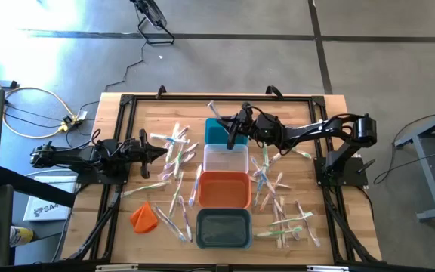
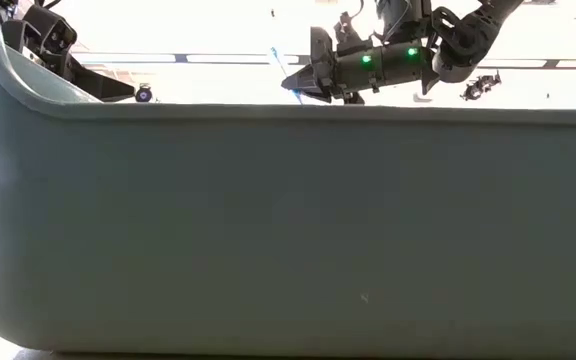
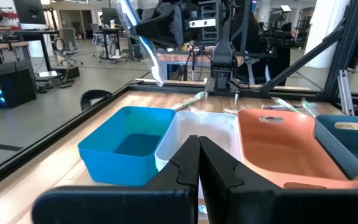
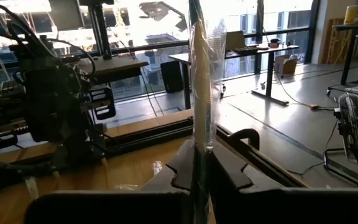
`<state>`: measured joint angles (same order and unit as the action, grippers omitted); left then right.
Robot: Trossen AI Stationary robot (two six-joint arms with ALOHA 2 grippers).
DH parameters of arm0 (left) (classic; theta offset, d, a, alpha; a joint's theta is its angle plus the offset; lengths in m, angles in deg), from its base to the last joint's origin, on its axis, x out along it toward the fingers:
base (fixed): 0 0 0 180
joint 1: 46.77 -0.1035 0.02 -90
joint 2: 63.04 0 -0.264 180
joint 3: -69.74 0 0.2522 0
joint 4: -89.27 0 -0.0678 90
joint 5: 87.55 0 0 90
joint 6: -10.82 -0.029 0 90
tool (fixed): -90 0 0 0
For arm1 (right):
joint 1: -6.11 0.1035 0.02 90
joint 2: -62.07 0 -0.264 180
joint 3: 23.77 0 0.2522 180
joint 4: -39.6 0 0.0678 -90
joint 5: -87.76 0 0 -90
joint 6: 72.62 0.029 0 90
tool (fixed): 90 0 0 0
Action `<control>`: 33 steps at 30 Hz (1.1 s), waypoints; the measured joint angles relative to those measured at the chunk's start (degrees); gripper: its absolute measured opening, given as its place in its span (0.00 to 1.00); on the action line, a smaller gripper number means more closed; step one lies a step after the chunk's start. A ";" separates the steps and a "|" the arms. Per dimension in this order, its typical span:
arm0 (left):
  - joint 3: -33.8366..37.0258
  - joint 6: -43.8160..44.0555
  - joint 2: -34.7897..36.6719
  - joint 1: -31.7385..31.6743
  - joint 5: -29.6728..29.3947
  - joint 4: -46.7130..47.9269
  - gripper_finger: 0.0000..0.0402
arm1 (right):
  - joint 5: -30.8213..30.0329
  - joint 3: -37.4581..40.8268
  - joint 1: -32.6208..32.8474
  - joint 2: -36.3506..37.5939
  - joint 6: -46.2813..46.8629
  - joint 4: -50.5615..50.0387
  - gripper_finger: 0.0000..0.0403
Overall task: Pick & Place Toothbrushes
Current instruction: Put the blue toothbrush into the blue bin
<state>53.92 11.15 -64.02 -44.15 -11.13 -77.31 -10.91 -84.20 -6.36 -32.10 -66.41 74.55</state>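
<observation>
Many thin pale toothbrushes lie flat on the wooden table, in a left group (image 1: 174, 155) and a right group (image 1: 278, 200). My right gripper (image 1: 231, 127) hangs above the teal bin (image 1: 219, 134), shut on one light-blue wrapped toothbrush (image 1: 214, 109). The low view shows that gripper (image 2: 300, 86) and toothbrush (image 2: 279, 62) raised over the bins. My left gripper (image 1: 159, 151) is shut and hangs above the left group, its closed fingers (image 3: 199, 149) facing the bins. I see nothing between them. My right gripper pinches the wrapped toothbrush (image 4: 201, 134) between its two fingers, reaching in roughly level from the table's right. The toothbrush lies across the fingers. It is lifted clear, and a long part of it (image 4: 201, 68) sticks up past the fingertips, tilted above the teal bin.
Four bins stand in a row from far to near: teal, clear (image 1: 225, 159), orange (image 1: 223, 189), grey (image 1: 223, 227). The grey bin's wall (image 2: 288, 230) fills the low view. An orange cloth lump (image 1: 143, 217) lies near-left. A black frame (image 1: 119, 102) edges the table.
</observation>
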 joint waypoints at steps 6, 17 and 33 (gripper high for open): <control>0.00 -0.01 0.01 0.00 0.00 0.00 0.00 | -0.15 0.00 0.00 0.00 -0.19 -0.46 0.04; 0.00 -0.01 0.00 0.02 0.02 0.00 0.00 | -0.35 -1.82 0.98 0.00 -0.23 -2.12 0.04; 0.00 -0.01 0.01 0.02 -0.01 0.00 0.00 | -2.95 -17.96 1.06 0.00 -7.46 -32.02 0.03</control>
<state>53.92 11.14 -64.02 -44.14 -11.14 -77.31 -13.86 -102.16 -5.31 -32.10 -73.87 42.53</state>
